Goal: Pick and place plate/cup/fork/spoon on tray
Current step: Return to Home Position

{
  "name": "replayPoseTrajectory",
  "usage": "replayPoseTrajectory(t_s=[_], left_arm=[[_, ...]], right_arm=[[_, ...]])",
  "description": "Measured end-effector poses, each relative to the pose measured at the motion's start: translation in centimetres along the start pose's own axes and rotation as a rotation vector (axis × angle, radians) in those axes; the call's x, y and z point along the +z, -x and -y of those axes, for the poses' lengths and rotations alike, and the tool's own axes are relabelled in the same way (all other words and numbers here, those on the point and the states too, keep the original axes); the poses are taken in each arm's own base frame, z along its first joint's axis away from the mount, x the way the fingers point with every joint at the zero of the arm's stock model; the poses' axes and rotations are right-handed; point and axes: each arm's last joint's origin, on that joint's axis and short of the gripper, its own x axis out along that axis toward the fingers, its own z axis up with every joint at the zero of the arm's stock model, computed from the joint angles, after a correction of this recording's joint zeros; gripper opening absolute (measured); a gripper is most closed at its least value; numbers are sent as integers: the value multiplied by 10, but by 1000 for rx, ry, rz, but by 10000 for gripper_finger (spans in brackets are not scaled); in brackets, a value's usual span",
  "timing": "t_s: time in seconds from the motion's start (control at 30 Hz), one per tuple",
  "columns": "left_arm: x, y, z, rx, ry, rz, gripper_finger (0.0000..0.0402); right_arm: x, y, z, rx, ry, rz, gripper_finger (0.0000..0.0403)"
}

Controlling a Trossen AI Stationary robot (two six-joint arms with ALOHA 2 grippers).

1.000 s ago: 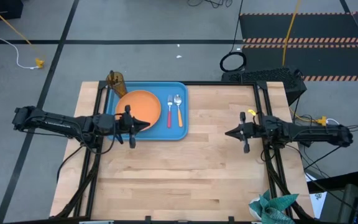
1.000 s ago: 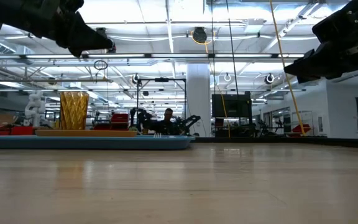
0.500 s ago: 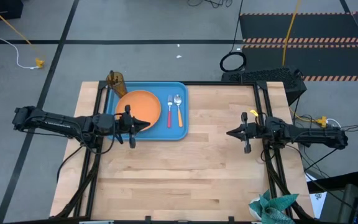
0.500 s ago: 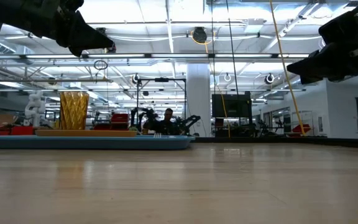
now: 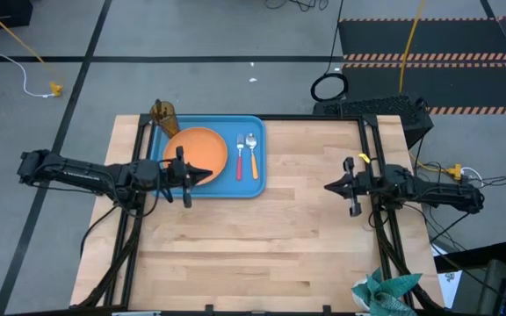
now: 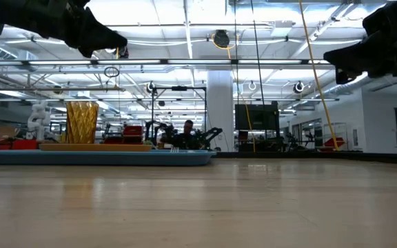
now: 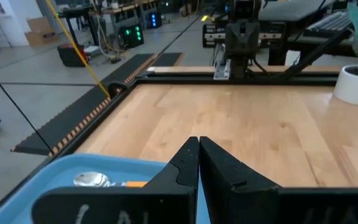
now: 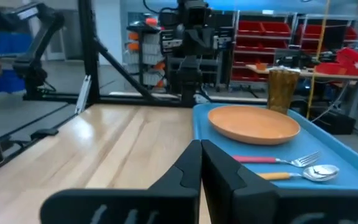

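Right arm has pulled back toward the table's right edge; left arm and tableware unchanged. Wooden table (image 5: 279,246) is mostly bare, so there is wide open room between the arms. The tray (image 5: 232,188) lies at the far left of it and carries everything: the plate (image 5: 196,147) on its left half, the cup (image 5: 163,114) upright at its far-left corner behind the plate, and the fork (image 5: 240,158) and the spoon (image 5: 252,154) side by side right of the plate, close but apart. Left gripper (image 5: 207,174) hangs over the tray's near edge by the plate rim, fingers pressed together, empty. Right gripper (image 5: 328,187) is near the right edge, fingers also together, empty. Low view shows both grippers well above the tabletop. Right wrist view sees all four pieces; left wrist view catches only the spoon bowl and a tray corner.
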Motion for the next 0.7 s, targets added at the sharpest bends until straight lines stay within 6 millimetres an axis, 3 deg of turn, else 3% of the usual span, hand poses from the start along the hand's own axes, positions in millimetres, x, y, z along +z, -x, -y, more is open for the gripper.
replayPoseTrajectory(t_s=[0.7], left_arm=[[1,0,0,2,-30,8,17]], right_arm=[[3,-1,-3,-46,-52,45,0]])
